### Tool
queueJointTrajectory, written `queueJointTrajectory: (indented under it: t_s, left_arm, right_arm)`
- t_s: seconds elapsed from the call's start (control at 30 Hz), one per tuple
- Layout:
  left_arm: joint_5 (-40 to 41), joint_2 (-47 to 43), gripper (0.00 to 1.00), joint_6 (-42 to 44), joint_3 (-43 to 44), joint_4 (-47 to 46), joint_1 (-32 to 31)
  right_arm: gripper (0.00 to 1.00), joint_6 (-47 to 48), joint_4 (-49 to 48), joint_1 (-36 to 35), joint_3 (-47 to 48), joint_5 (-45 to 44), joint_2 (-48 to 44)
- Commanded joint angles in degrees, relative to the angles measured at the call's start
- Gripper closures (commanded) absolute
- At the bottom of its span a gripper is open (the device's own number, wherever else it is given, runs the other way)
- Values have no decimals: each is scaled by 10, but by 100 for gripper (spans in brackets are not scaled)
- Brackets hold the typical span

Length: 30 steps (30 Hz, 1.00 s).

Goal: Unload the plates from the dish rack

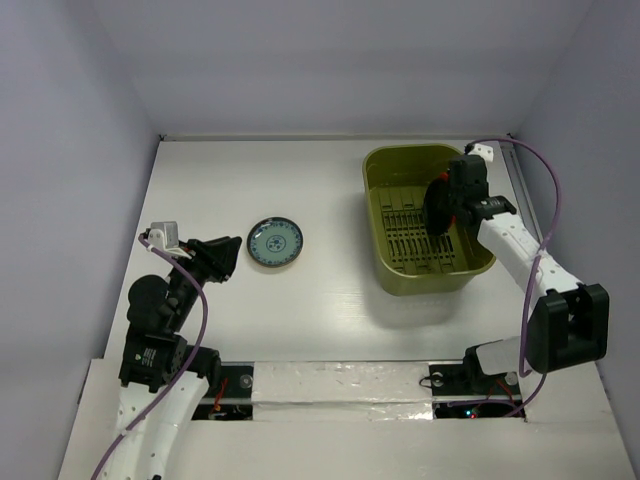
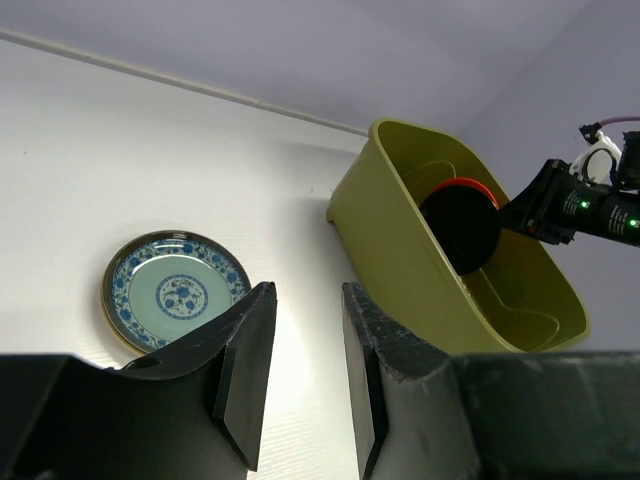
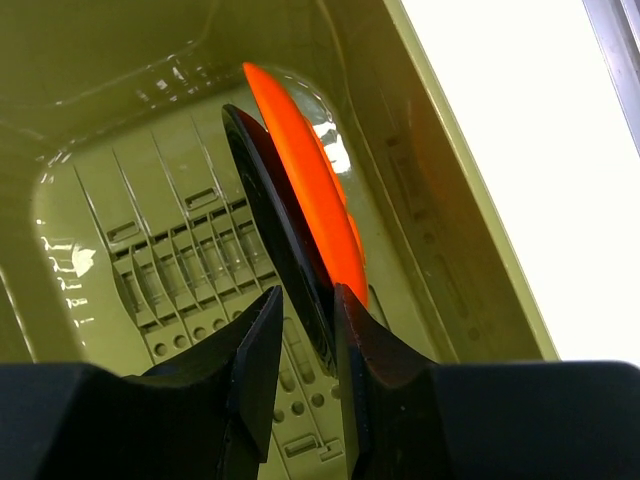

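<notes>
On the near left, the left fingers (image 2: 245, 370) hang released, holding nothing, just beside a blue-patterned plate (image 1: 275, 243) lying flat on the bench (image 1: 320, 310). Farther right, inside the olive dish rack (image 1: 430, 282), the right fingers (image 3: 255, 370) are open around the rim of an upright black plate (image 3: 270, 200). An orange plate (image 3: 315, 200) stands close against it. Lifting straight up should avoid dragging the orange plate along. No other plates show in the rack.
</notes>
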State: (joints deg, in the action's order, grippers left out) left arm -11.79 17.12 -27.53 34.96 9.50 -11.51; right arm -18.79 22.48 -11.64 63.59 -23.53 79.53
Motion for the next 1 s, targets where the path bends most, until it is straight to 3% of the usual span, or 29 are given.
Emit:
queueJointTrajectory:
  t_s: [0.0,0.2,0.63,0.97]
  left_arm:
    - [-2,5,70,2,-4,-24,3]
    - [-2,5,70,2,-4,-25,3]
    - [-4,6,70,1,-5,-26,3]
    - [-4,8,70,2,-5,-26,3]
  right_arm:
    - [67,9,-24,4,15,0,2]
    - [67,9,-24,4,15,11,11]
    - [80,14,-24,-2,11,44,4]
    - [76,25,-10,-30,18,6,16]
